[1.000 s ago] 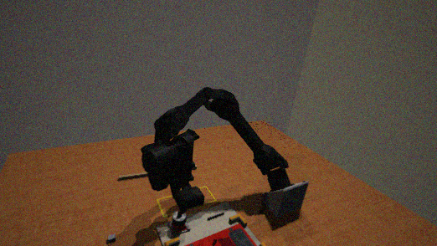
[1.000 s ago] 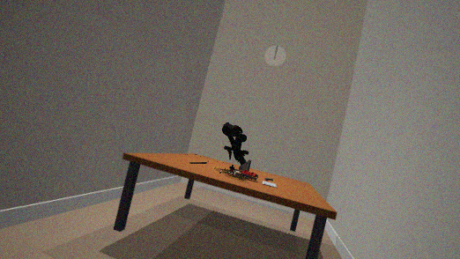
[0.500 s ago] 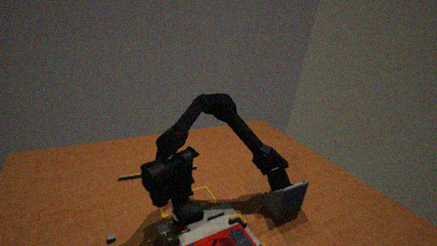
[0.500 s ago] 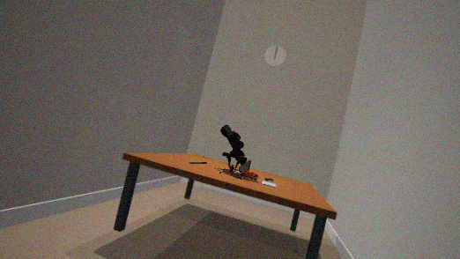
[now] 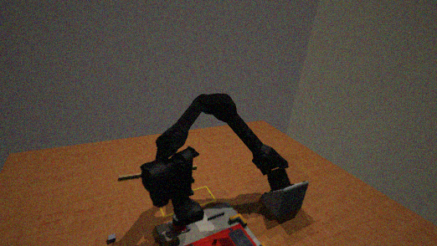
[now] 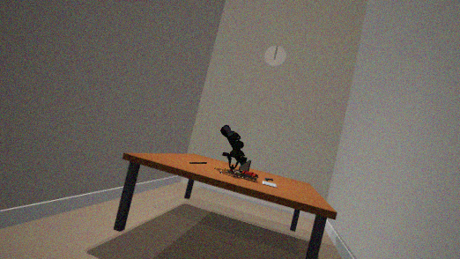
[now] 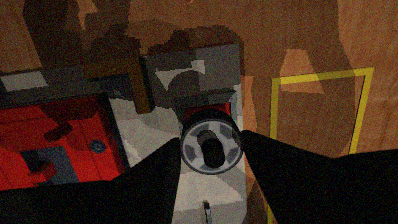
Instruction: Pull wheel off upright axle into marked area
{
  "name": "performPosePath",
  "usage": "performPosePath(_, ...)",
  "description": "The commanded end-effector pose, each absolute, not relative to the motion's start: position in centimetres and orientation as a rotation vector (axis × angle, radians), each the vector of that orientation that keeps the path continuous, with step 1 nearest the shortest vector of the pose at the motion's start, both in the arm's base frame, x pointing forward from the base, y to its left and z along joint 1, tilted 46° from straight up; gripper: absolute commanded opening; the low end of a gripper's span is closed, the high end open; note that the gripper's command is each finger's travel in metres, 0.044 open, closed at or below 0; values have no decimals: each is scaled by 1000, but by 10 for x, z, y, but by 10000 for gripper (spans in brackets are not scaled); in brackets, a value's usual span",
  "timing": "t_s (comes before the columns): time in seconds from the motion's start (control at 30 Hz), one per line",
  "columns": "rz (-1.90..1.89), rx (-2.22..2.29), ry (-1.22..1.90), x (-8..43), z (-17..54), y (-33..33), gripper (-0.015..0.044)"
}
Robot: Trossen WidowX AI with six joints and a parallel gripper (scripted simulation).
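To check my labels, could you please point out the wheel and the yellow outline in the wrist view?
Wheel (image 7: 188, 152): wrist view, on its spoked face, toward the left rim.
Yellow outline (image 7: 274, 110): wrist view, on its left side strip.
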State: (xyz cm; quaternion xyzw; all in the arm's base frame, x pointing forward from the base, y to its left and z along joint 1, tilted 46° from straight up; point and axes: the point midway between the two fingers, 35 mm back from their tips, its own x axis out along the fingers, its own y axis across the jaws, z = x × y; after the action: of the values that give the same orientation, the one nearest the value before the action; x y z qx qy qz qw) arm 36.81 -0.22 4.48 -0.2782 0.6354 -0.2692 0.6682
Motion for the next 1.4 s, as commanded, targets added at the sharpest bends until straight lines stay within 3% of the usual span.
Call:
performPosePath(0.0,-609,-624,1432,368,46,-1,0)
performPosePath(1.37,-607,-626,1431,368,55,9,0)
